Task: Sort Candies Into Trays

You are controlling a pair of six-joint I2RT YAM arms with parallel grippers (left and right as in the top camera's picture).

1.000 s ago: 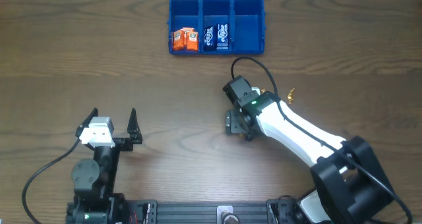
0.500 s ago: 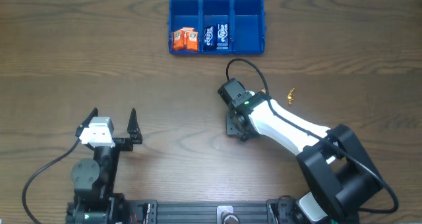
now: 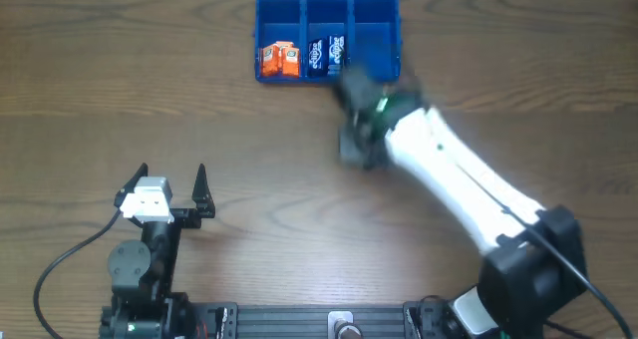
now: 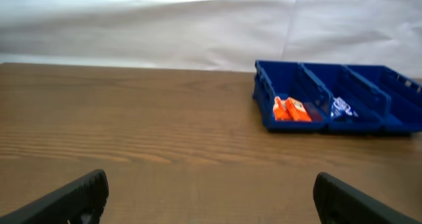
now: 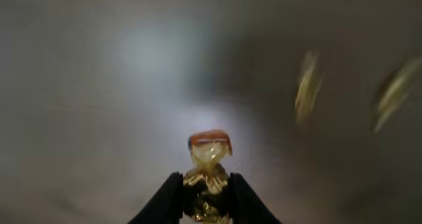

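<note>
My right gripper (image 5: 206, 184) is pinching a gold-foil-wrapped candy with a reddish-brown cap (image 5: 210, 159). Both fingers (image 5: 166, 196) are pressed on its lower half, and the cap sticks out past the tips. From above, that gripper (image 3: 353, 146) shows just short of the blue plastic three-compartment tray (image 3: 327, 1), near the middle and right bins. I can't tell from the wrist view what sits under it.

The tray is at the far side of the brown wood-grain table (image 3: 229, 120). Orange-wrapped candies (image 3: 279, 60) are in the left bin and blue-wrapped candies (image 3: 329, 55) in the middle bin.

My left gripper (image 3: 171, 176) has its fingers spread wide with nothing between them. It's by my left base, well apart from the tray. Its wrist view looks across bare wood at the tray's front wall (image 4: 316, 124).
</note>
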